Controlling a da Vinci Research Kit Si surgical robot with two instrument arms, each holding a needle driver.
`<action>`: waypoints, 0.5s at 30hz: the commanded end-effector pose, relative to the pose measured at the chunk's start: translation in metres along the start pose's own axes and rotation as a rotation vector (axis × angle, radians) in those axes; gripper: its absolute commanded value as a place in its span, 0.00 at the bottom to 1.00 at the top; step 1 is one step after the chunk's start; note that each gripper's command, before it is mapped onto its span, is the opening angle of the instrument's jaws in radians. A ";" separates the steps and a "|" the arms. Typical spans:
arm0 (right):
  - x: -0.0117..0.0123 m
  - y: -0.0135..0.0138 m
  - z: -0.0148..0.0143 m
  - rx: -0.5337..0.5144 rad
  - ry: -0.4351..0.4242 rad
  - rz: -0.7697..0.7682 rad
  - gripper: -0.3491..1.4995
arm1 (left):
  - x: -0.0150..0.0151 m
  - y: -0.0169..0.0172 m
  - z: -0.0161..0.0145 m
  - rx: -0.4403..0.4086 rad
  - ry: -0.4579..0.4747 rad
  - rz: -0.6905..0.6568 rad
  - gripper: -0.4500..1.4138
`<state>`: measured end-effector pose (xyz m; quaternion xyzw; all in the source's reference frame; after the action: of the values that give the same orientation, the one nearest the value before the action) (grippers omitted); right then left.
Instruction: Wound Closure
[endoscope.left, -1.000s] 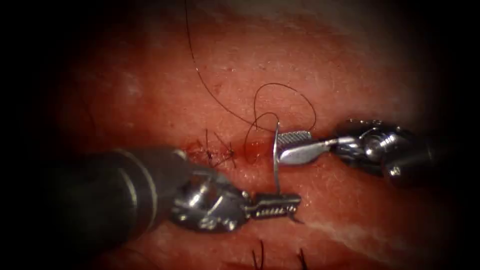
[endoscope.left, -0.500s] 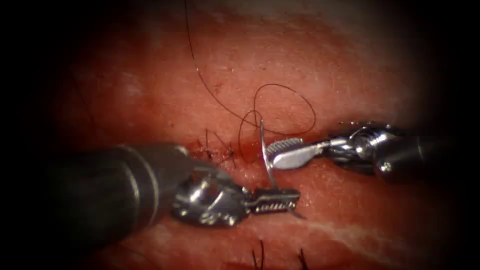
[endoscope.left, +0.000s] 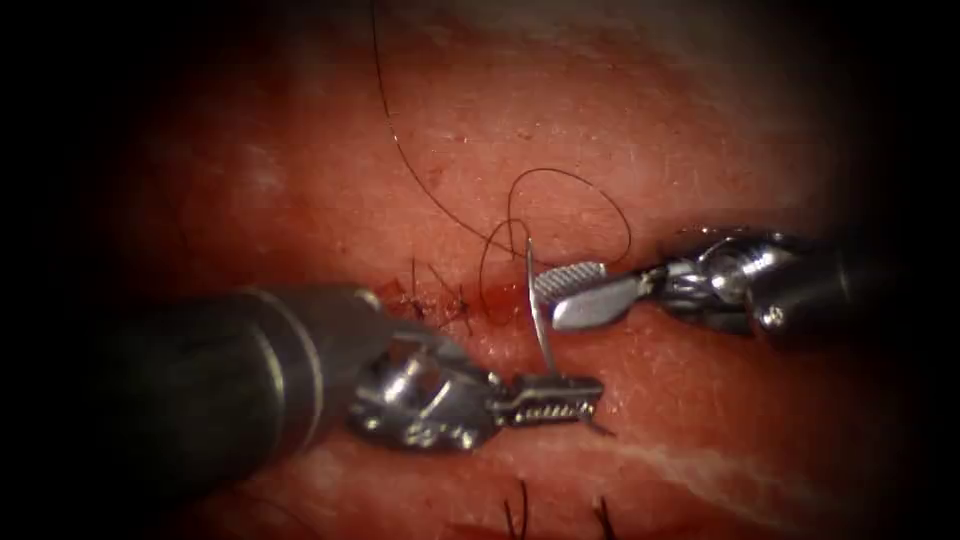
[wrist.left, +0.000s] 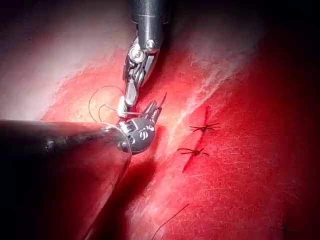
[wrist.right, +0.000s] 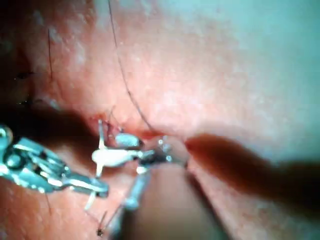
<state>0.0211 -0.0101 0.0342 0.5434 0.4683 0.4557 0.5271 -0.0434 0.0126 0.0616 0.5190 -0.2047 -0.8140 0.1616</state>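
Gripping the needle (endoscope.left: 541, 318) near its pointed end, the left tool (endoscope.left: 553, 399) is lying below the cut (endoscope.left: 497, 297) with its jaws clamped; the sharp tip is projecting just past the jaws at their lower right. The needle is standing clear of the tissue (endoscope.left: 700, 130), rising steeply from those jaws to its tail end. The right tool (endoscope.left: 560, 296) is sitting with its jaws parted just right of the needle's upper shaft, their tips beside it; whether they are touching the needle cannot be told. Thread (endoscope.left: 570, 205) is running from the needle's tail in loose loops over the tissue above the cut and trailing away to the upper left. Knotted stitches (endoscope.left: 440, 300) are lying left of the needle
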 end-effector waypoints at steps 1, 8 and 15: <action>-0.0011 0.0006 0.0006 0.004 -0.005 0.003 0.59 | -0.0001 0.0007 0.0008 -0.002 0.003 0.000 0.00; -0.0014 0.0003 0.0017 0.027 -0.024 0.021 0.58 | -0.0001 0.0007 0.0008 -0.002 0.003 0.006 0.00; -0.0013 0.0005 0.0025 0.029 -0.024 0.048 0.48 | -0.0001 0.0007 0.0006 -0.002 0.004 0.007 0.00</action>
<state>0.0232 -0.0107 0.0341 0.5674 0.4555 0.4546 0.5137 -0.0433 0.0125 0.0617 0.5185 -0.2067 -0.8131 0.1654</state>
